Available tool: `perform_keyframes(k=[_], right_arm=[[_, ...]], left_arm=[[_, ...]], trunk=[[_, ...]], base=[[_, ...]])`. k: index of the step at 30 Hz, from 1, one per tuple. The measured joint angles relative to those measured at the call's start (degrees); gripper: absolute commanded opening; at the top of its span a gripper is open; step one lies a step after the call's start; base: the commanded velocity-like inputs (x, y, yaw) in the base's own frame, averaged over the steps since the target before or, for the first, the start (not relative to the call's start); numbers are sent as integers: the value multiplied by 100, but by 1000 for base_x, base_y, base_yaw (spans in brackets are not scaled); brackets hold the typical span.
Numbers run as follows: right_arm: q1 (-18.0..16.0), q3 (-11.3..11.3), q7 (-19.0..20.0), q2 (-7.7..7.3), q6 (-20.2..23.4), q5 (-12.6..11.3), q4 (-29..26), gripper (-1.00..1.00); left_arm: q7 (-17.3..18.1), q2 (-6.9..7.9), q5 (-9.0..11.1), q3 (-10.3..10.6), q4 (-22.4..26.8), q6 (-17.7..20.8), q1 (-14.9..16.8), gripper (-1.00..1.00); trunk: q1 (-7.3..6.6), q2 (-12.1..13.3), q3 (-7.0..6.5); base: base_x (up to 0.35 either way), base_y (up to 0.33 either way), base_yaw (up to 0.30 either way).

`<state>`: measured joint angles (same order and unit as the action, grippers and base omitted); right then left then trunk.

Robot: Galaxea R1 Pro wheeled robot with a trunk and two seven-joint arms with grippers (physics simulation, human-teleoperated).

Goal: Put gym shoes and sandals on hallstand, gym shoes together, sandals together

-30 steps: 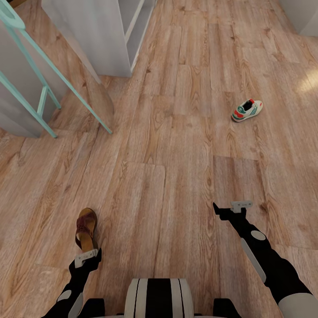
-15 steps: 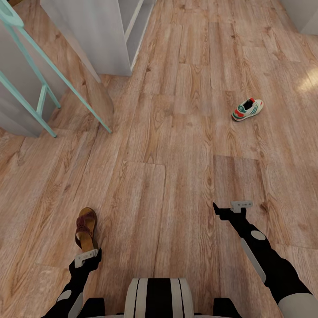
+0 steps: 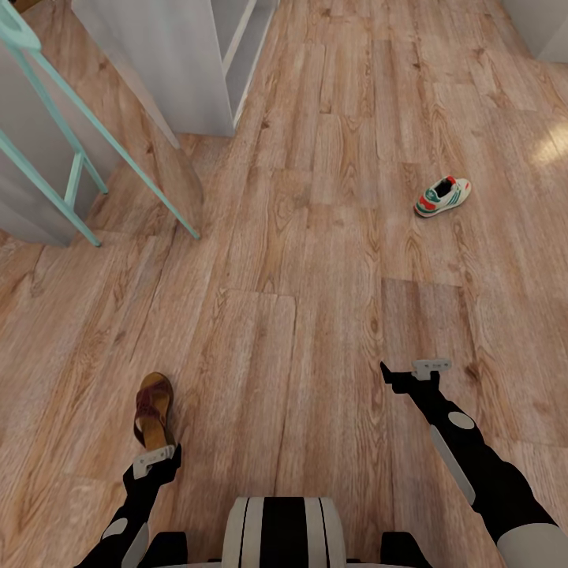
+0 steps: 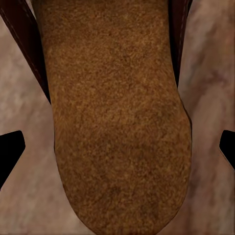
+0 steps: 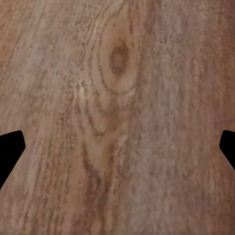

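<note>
One dark reddish-brown sandal [image 3: 154, 409] lies on the corridor floor [image 3: 315, 315] at the lower left, straight ahead of my left gripper [image 3: 153, 461]. In the left wrist view its tan insole [image 4: 117, 122] runs between the two spread black fingertips [image 4: 11, 152], with the gripper [image 4: 117, 152] open over the heel end. A white gym shoe [image 3: 442, 196] with green stripes and red patches lies alone further off at the right. My right gripper [image 3: 422, 368] hangs open over bare planks [image 5: 117, 117], well short of that shoe.
A pale grey shelved unit [image 3: 181, 71] stands at the upper left; I cannot tell whether it is the hallstand. Thin mint-green bars [image 3: 118, 150] lean out from a grey wall piece at far left. Another pale corner [image 3: 544, 24] sits at top right.
</note>
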<state>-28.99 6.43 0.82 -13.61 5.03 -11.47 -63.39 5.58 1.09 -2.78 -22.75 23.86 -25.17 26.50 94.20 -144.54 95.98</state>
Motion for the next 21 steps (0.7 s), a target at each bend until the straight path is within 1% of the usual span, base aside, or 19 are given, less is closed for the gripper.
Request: perform_keyframes(k=[7, 8, 21], right_arm=[[0, 0, 1, -1, 3, 0, 0, 100], [0, 0, 1, -1, 2, 0, 0, 100], [1, 0, 1, -2, 0, 0, 0, 100]], left_arm=[[-1, -3, 3, 3, 0, -5, 0, 100], [-1, -2, 3, 3, 0, -6, 0, -100], [-7, 1, 22, -3, 0, -5, 3, -100]], trunk=[[1, 0, 0], [1, 0, 0], [1, 0, 0]], base=[[21, 0, 0], [4, 0, 0], [0, 0, 0]])
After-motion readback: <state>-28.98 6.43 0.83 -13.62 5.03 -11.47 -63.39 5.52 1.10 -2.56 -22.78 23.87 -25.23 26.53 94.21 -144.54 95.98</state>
